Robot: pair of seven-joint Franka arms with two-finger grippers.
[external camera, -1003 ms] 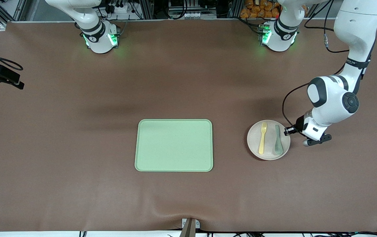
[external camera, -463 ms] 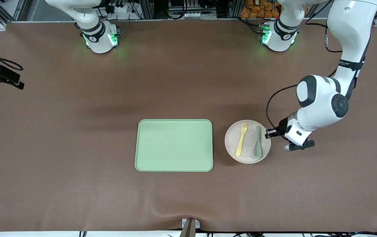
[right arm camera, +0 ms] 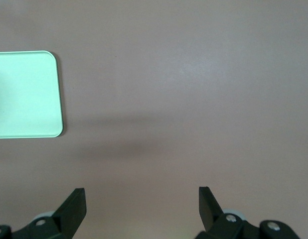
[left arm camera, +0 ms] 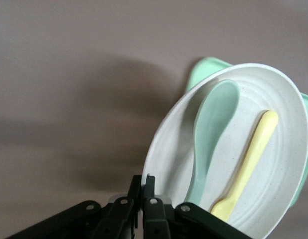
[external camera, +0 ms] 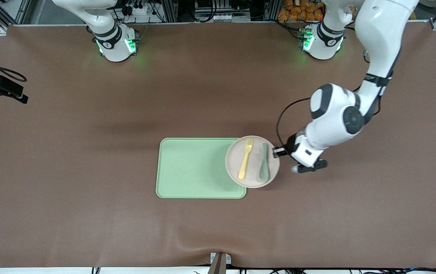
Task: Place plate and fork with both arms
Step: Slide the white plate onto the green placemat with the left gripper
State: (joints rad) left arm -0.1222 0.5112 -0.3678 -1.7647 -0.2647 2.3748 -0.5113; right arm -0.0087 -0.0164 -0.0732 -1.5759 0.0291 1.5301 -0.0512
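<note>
Over the tray's end nearest the left arm's base, I had the plate [external camera: 252, 161] pinched by its rim in my left gripper [external camera: 277, 152], fingers closed hard on the edge and nothing else between them. The plate looked lifted clear of the table, judging by the shadow under it, and it overlapped that end of the green tray [external camera: 187, 167] with part of it hanging out over the brown tabletop [external camera: 88, 213]. From my left wrist I saw the plate tilted a little, with a corner of the tray showing under its rim.

On the plate lay the fork [external camera: 245, 164], pale yellow, tines pointing toward the robots' bases. Just beside it, on the side toward my grip, lay a grey-green spoon [external camera: 264, 167], lengthwise the same way. Neither appeared to have slid off.

My right gripper [right arm camera: 141, 206] hung above bare tabletop with its jaws spread wide and nothing in them; a corner of the tray showed in its wrist view. That arm waited.

By my reckoning the task was under halfway. The plate had been picked up and brought to the tray's edge, but not set down. What was left, as I judged it: carry the plate fully over the tray, lower it flat and release, and then handle the fork, probably with my right arm.
</note>
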